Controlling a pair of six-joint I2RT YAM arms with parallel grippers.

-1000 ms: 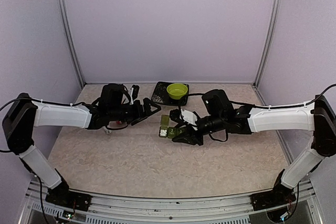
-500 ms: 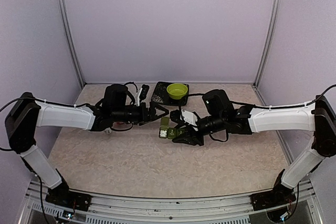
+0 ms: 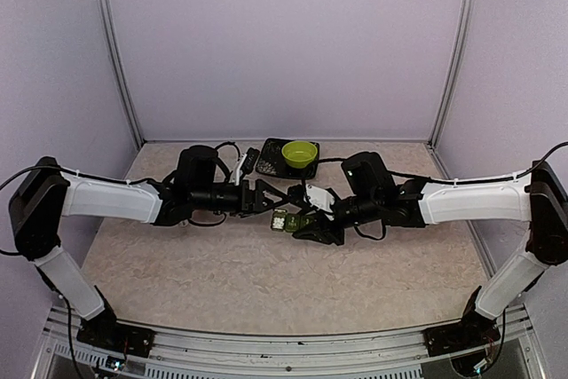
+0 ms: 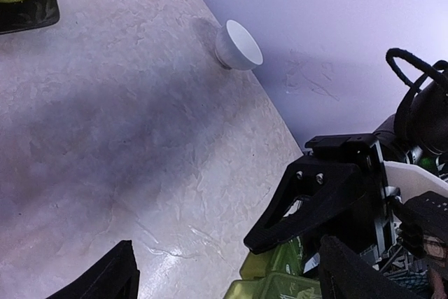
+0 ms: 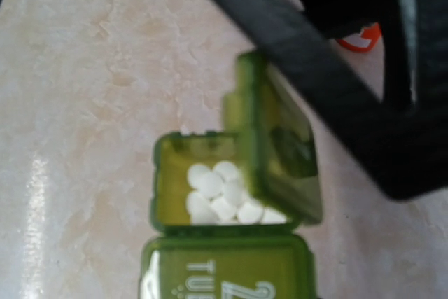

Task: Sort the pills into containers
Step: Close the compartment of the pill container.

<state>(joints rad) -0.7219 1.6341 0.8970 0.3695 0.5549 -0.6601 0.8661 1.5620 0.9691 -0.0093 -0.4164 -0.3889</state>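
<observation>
The green containers (image 3: 284,220) are held up above the table's middle, between both grippers. In the right wrist view one compartment (image 5: 210,194) is open and holds several white pills (image 5: 217,197). Its lid (image 5: 280,145) stands half raised, and the neighbouring compartment (image 5: 224,271) is closed. My right gripper (image 3: 303,224) sits at the containers' right end and seems shut on them; its own fingers do not show in its wrist view. My left gripper (image 3: 275,195) is open and empty, just above and left of the containers, with one finger (image 5: 329,82) over the raised lid. Its jaws are wide apart around the containers (image 4: 280,281) in the left wrist view.
A lime green bowl (image 3: 300,153) stands on a black tray (image 3: 269,164) at the back centre. A white cup (image 4: 238,45) stands by the wall in the left wrist view. A small orange ring (image 5: 360,40) lies on the table beyond the containers.
My left gripper has moved right, from beside the tray to just over the containers. The right gripper and the containers have barely moved.
</observation>
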